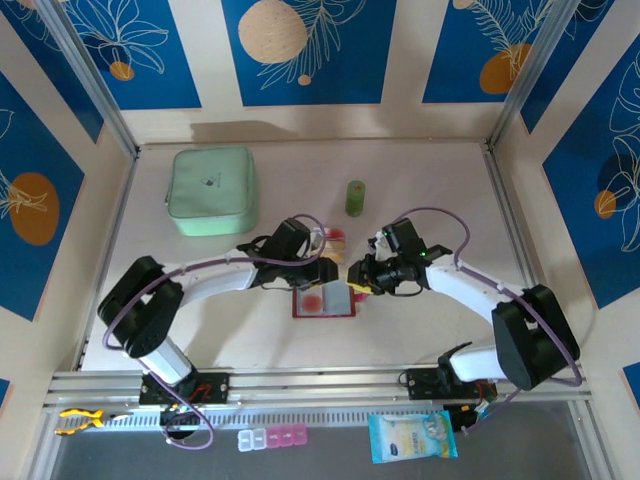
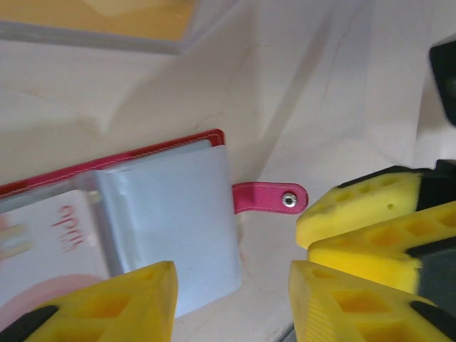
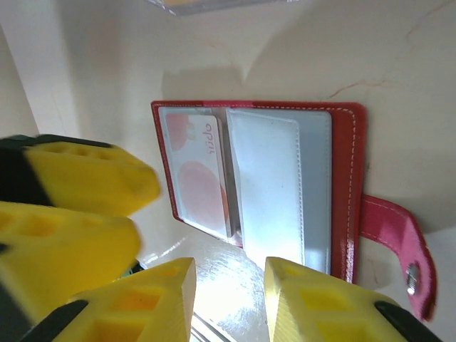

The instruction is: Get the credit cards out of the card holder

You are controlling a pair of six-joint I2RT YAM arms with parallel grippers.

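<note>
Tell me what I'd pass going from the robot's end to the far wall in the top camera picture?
Blue packet → red card holder → green tube. The mint-green pouch sits about level with the tube, so it is left out.

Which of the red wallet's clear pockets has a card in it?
The pocket farthest from the strap tab: a pale card with red markings shows through it. The pockets beside the tab look empty, plain greyish.

The red card holder (image 3: 347, 178) lies open and flat, its little strap (image 3: 395, 239) sticking out, and a pale card (image 3: 199, 178) with red marks sits inside under clear plastic.
</note>
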